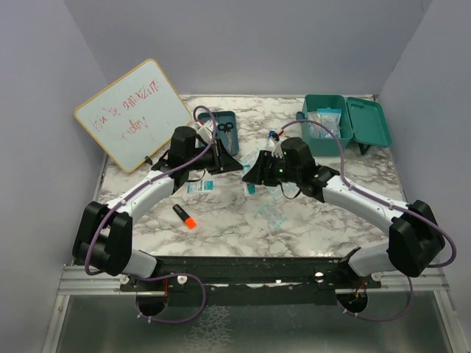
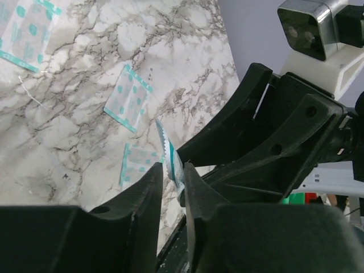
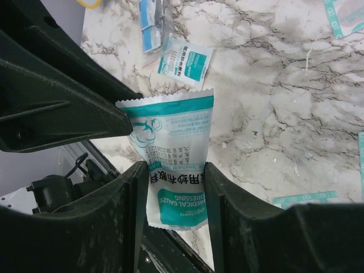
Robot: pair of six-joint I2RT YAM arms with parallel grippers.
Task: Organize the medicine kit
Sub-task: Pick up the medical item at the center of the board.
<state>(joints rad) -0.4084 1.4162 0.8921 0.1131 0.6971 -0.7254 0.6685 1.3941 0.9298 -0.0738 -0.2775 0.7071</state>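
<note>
One medicine kit (image 1: 368, 121), lid open; lies beyond and to the right of both sets of jaws, nearer the right gripper (image 3: 173, 176). Left of the kit and closer in: gauze packet (image 3: 173, 142), lengthwise along the right fingers, pinched across its width; serrated top edge nipped by the left gripper (image 2: 173, 170). Reads "MEDICAL GAUZE DRESSING" beside Chinese characters. Likely needs the left to let go, then a carry right to the kit. Far left of the kit: whiteboard (image 1: 136, 114), red scrawl unreadable.

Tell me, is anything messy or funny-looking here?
Yes. Small white-and-teal packets lie scattered on the marble table, outside the open teal-green plastic medicine kit. An orange marker lies loose too. Oddly, the left gripper and right gripper both pinch one white-and-teal gauze packet.
</note>
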